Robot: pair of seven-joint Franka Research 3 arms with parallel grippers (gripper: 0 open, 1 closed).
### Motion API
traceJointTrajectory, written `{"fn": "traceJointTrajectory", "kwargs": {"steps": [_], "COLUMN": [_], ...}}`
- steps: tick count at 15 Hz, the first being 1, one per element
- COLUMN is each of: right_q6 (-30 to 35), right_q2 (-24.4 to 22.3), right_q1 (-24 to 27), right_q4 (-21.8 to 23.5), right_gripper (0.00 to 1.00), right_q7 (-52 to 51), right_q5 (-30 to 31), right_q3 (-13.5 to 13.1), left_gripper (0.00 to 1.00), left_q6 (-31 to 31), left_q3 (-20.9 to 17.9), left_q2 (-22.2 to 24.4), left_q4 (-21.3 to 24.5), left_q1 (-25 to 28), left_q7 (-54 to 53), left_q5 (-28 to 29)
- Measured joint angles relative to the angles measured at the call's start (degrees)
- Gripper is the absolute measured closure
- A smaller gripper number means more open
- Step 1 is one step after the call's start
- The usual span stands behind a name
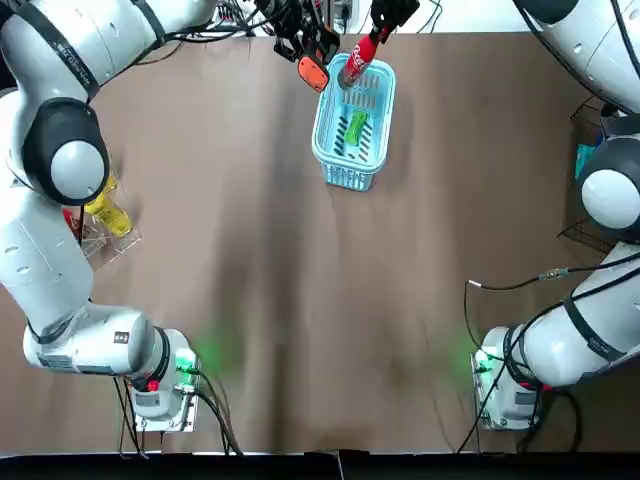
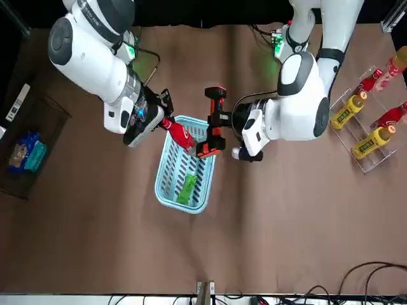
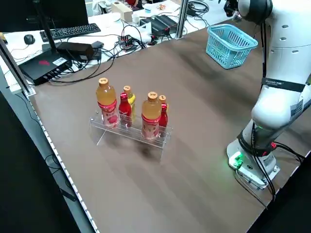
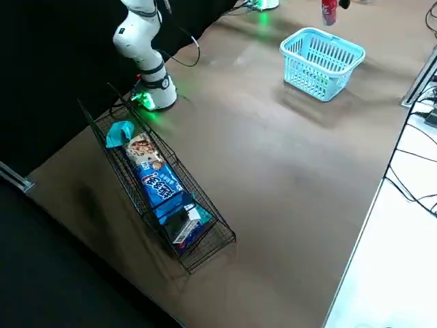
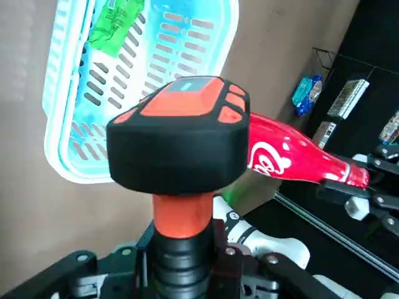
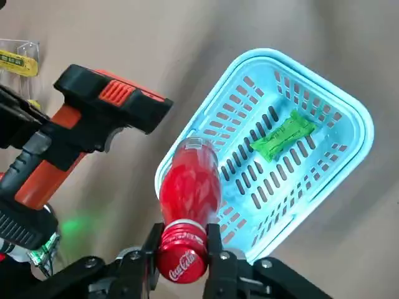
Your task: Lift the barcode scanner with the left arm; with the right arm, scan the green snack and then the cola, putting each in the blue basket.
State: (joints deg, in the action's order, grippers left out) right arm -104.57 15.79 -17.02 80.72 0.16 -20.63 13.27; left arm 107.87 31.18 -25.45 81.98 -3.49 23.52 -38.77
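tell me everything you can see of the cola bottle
The cola bottle is red and glossy, plastic by the look of it, with white script on its body and cap. The right gripper clamps it at the cap end. It hangs tilted, base downward, over one end of the blue basket, close beside the barcode scanner.

L hand (image 5: pixel 184 252) grips scanner (image 5: pixel 177 134) handle; cola btl (image 5: pixel 293 163) beside scanner head; green snack (image 5: pixel 115 22) in blue basket (image 5: pixel 55 118).

A robotics lab, this. Robot arms (image 1: pixel 60 250) stand on the worktop (image 3: pixel 194 111); keyboard (image 3: pixel 70 31), mouse (image 3: pixel 30 39) and cables (image 3: pixel 127 42) crowd the desk (image 3: pixel 109 19) alongside.
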Motion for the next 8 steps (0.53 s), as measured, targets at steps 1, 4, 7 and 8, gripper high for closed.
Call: {"fn": "traceJointTrajectory", "kwargs": {"steps": [1, 4, 7, 8], "right_q6": [-0.3, -0.7, -0.8, -0.8], "right_q2": [0.1, 0.4, 0.5, 0.5], "right_q1": [0.0, 0.0, 0.0, 0.0], "right_q4": [0.0, 0.0, 0.0, 0.0], "right_gripper": [0.68, 0.68, 0.68, 0.68], "right_q7": [-0.1, -0.1, -0.1, -0.1], "right_q5": [0.0, 0.0, 0.0, 0.0], "right_q3": [0.0, 0.0, -0.2, -0.3], "left_gripper": [0.63, 0.63, 0.63, 0.63], "left_q6": [0.2, 0.8, 1.6, 2.4], "left_q3": [0.0, 0.0, 0.0, 0.0], "left_q2": [0.0, -0.3, -1.9, -2.6], "left_q4": [-0.1, -0.2, -0.3, -0.5], "left_q1": [0.0, -0.3, -1.5, -2.1], "left_q7": [-0.7, -3.2, -5.9, -6.3], "left_q5": [0.0, 0.0, 0.0, 0.0]}}
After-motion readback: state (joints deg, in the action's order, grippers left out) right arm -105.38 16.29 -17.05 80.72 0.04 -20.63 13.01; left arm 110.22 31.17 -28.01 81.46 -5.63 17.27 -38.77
